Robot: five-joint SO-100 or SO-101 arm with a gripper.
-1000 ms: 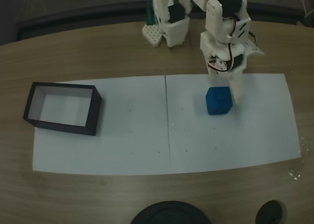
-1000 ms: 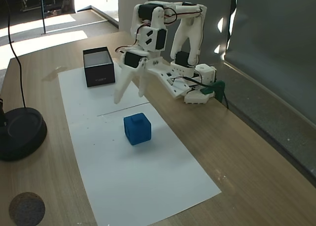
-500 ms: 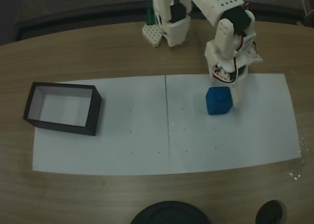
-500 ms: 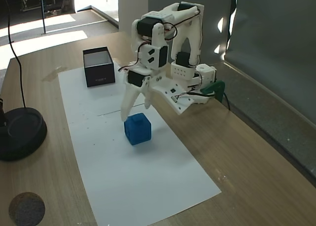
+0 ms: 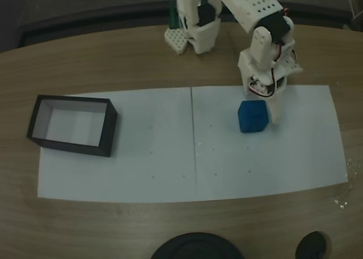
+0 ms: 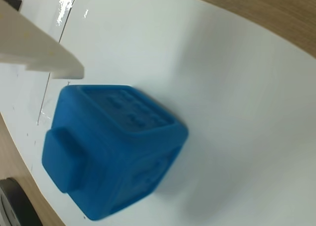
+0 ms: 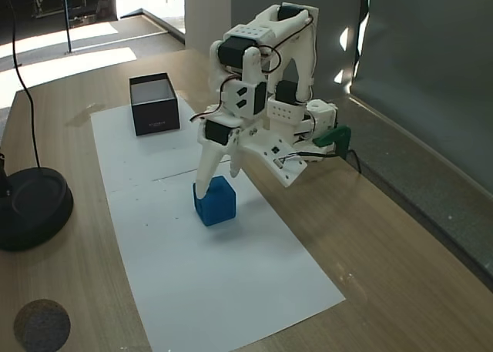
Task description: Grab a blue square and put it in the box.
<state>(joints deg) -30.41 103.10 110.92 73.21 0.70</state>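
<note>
Straddling the blue square [image 5: 253,117] with fingers apart, the hand [image 7: 216,184] is best lowered evenly before being closed.

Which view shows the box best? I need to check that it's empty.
A fixed view from above: the box shows its whole pale inside, with nothing in it. Another fixed view shows it far off, its floor mostly hidden.

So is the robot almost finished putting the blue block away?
Not yet. The pincer has reached the blue square and straddles it, open. The square sits on the white paper. Left: squeeze, lift, carry it to the box, which has nothing in it.
</note>
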